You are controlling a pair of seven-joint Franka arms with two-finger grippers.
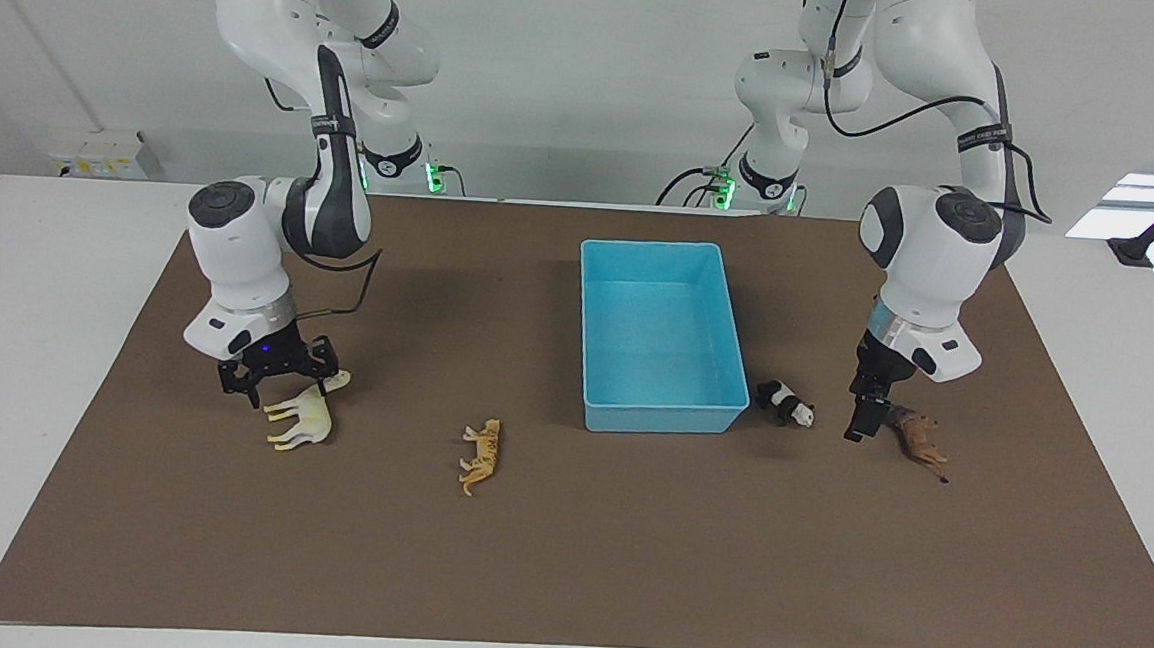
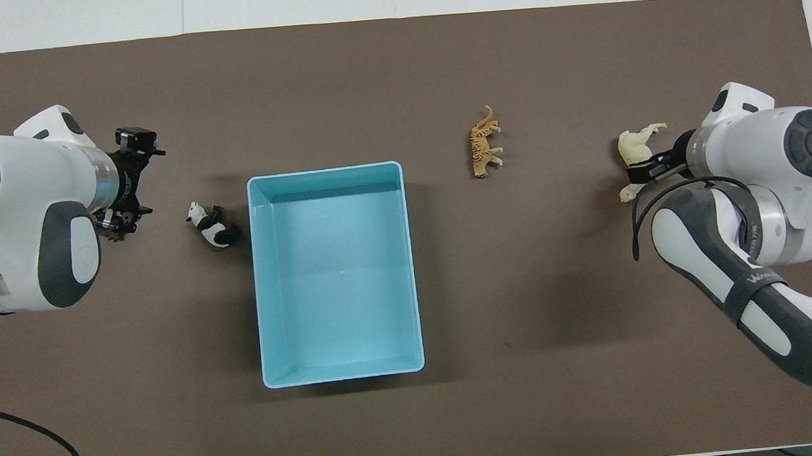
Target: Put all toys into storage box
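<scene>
Bright, even light from above; soft, faint shadows on the brown mat (image 1: 562, 564) beside the storage box (image 2: 259, 283); both views sharp; no glare.

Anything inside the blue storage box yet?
No. The storage box shows only its bare blue floor in both views. The camel, tiger, panda and lion all lie on the mat outside it.
</scene>
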